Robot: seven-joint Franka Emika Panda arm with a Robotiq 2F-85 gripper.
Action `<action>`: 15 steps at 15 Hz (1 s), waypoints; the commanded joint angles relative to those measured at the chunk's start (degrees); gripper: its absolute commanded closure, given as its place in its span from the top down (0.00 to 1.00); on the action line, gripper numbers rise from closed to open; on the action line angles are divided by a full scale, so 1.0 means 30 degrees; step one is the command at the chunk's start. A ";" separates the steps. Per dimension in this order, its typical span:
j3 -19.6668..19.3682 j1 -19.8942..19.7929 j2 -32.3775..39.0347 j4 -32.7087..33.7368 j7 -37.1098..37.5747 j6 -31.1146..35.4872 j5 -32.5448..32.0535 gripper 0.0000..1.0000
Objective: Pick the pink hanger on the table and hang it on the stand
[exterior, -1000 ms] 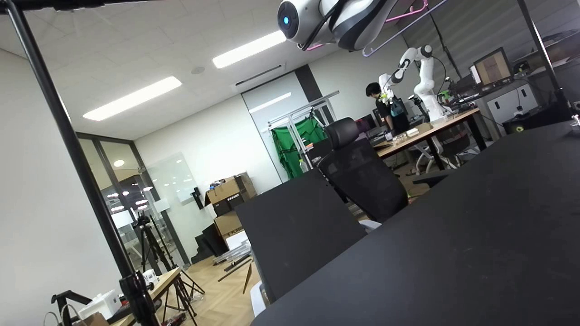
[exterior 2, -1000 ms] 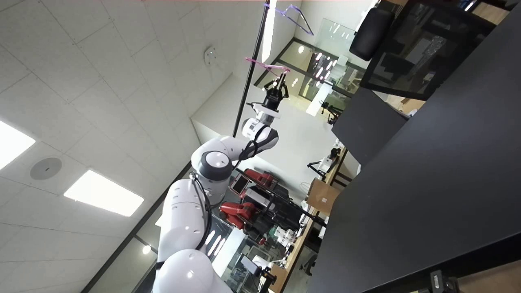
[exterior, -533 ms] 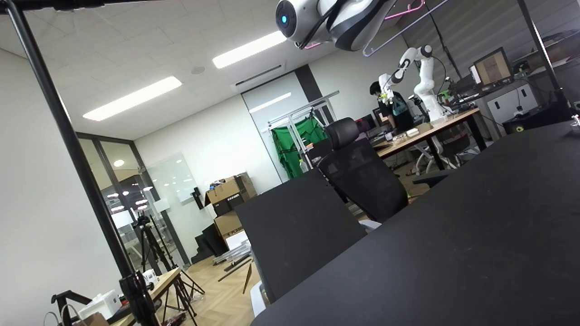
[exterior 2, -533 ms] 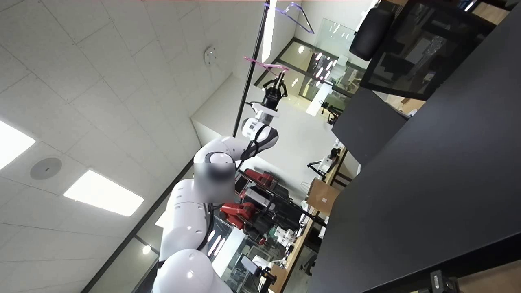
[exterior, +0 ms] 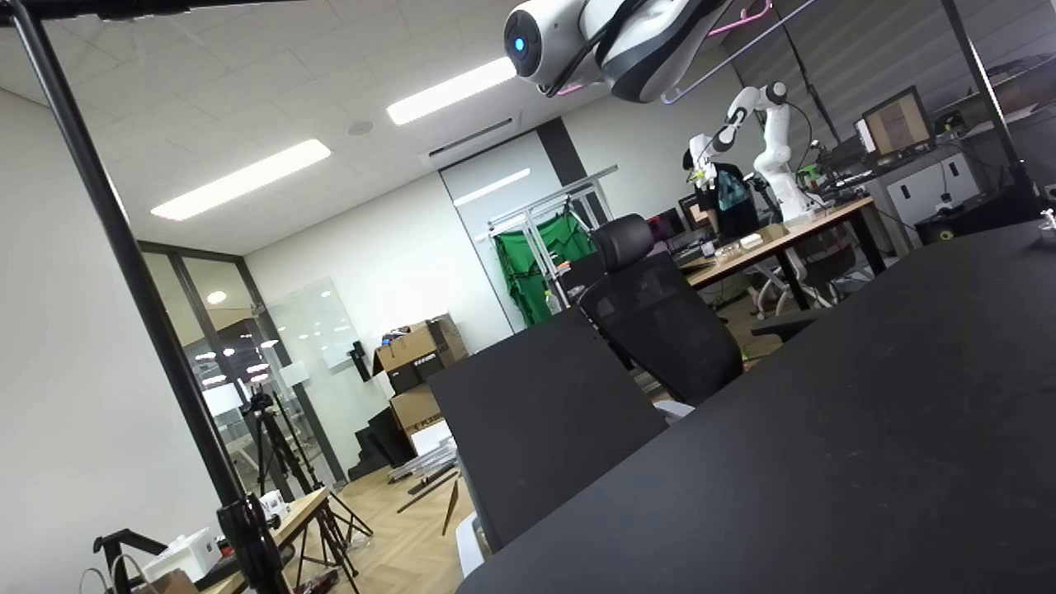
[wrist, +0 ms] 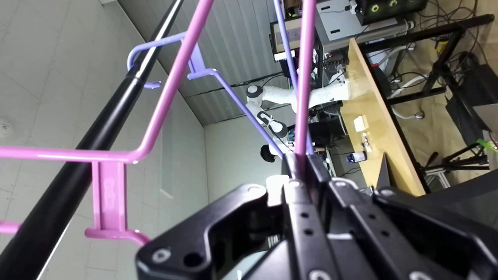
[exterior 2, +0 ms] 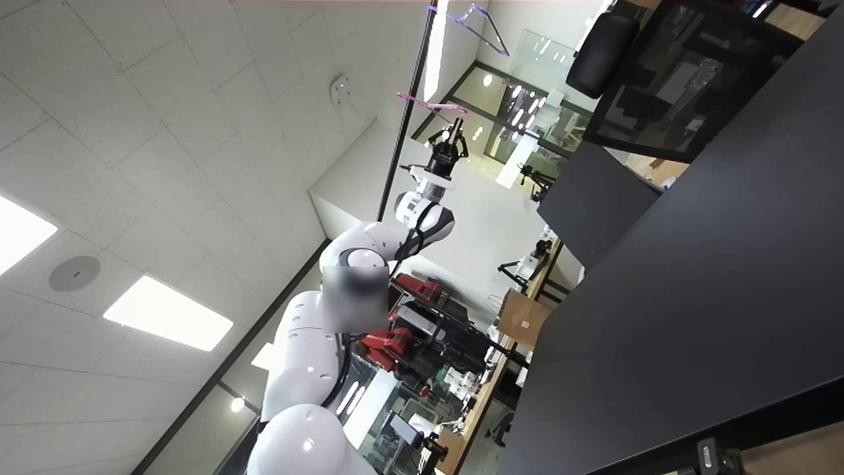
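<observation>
the pink hanger [wrist: 162, 107] is up at the stand rail [wrist: 111, 118], held in the air with its hook uppermost. the gripper [wrist: 302, 168] is clamped on its long bottom bar, the part furthest from the hook, presumably so that the hook end is free to go over the stand rail without the arm [exterior 2: 306, 349] getting in the way. that hook crosses in front of the stand rail in the wrist view and its tip shows again at the edge, but the bend runs out of frame, so i cannot tell whether it bears any weight. i take this for the hanging itself, with release the likely next call; letting go before the hook is seated could drop the hanger. further along hangs a purple hanger [wrist: 197, 59], hooked round the same stand rail, which seems the pose being aimed for. the arm reaches high for this, with the worktop [exterior: 808, 429] well below.
</observation>
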 commanded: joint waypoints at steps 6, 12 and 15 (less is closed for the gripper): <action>-0.0253 -0.0053 0.0917 0.1232 -0.3628 0.0379 -0.0644 0.02; 0.0450 -0.0330 0.0305 0.1008 -0.3421 0.1534 0.0062 0.61; 0.1296 -0.0571 -0.0194 0.0500 -0.3751 0.2926 0.0969 0.81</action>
